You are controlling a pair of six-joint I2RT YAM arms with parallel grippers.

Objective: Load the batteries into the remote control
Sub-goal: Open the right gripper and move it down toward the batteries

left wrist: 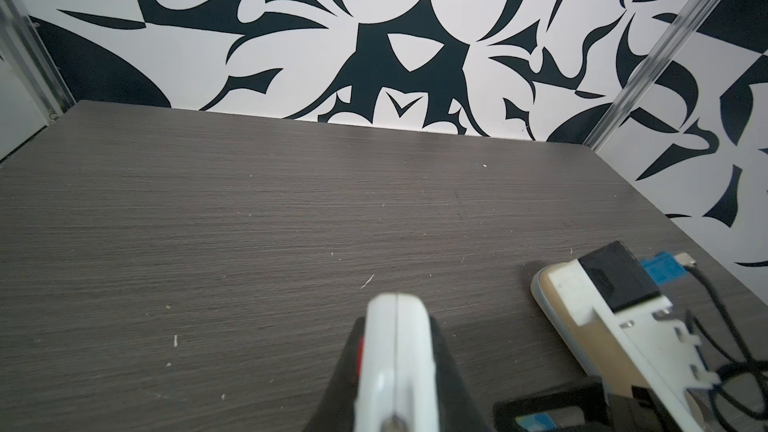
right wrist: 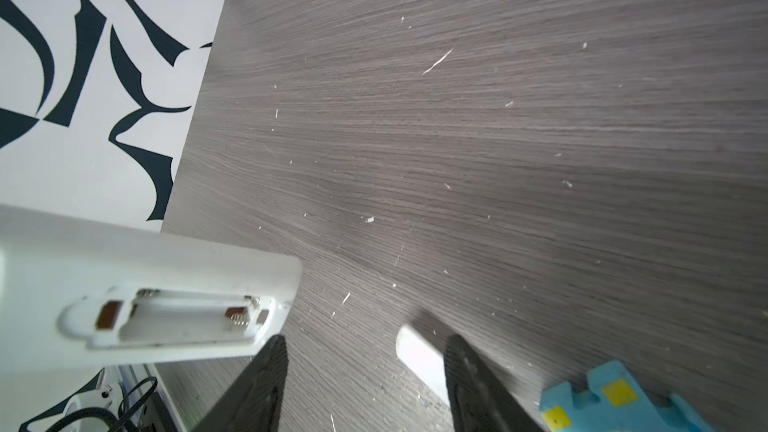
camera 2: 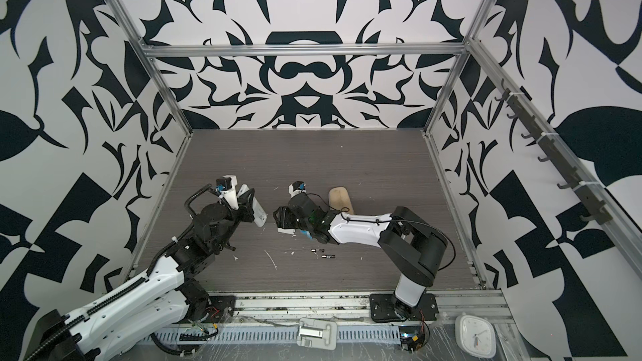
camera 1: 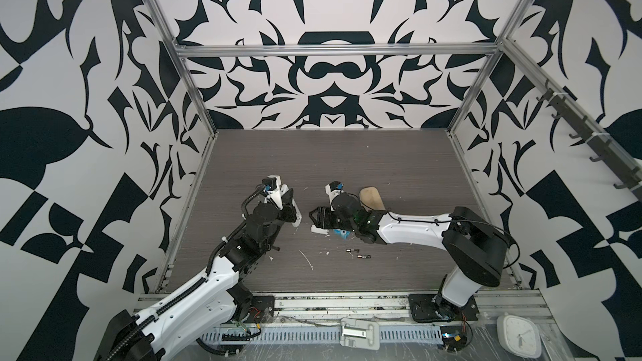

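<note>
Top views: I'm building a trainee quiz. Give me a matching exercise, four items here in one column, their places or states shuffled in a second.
1 slim white plastic remote control
2 two small dark cylindrical batteries
3 tan oblong case
4 small blue block

a lying loose together, nothing touching them
b clamped in left end effector
c beyond right arm, rounded end showing
d just outside open right end effector

Pairs: 1-b, 2-a, 3-c, 4-d

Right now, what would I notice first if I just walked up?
The swirly black-and-white walls all around. Then the left gripper, left of centre, clamping the white remote control with its battery slot open and empty, while two batteries lie on the table nearer the front.
</note>
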